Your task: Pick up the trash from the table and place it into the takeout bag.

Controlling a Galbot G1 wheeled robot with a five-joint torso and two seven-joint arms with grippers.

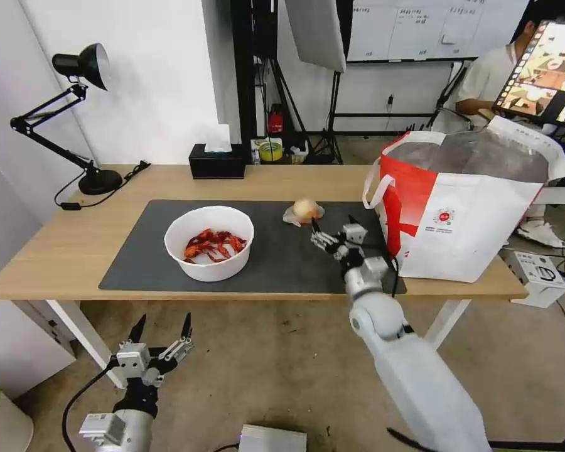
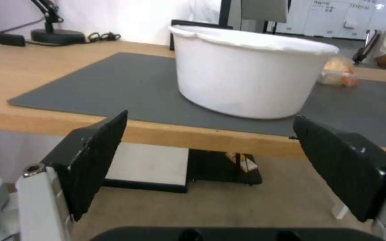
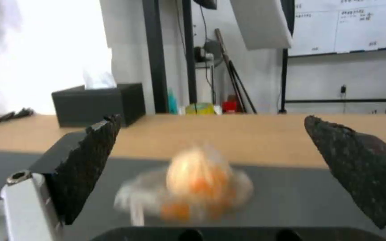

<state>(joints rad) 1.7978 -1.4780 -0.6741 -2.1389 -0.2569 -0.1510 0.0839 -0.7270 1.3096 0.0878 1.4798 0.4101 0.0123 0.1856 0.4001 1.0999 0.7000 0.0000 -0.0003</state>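
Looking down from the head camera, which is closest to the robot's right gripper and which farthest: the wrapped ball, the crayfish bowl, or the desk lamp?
From the right gripper, jaws open over the mat:
1. Clear-wrapped yellowish ball, just ahead of it.
2. White bowl of crayfish shells, farther along the mat toward the robot's left.
3. Black desk lamp, at the table's far left corner.

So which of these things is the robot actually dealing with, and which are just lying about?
Part of the job:
- bowl of crayfish shells
- clear-wrapped yellowish ball, right tool open just short of it
- takeout bag
- left tool, open, below the desk edge

Just lying about:
- black tissue box
- desk lamp
- grey mat
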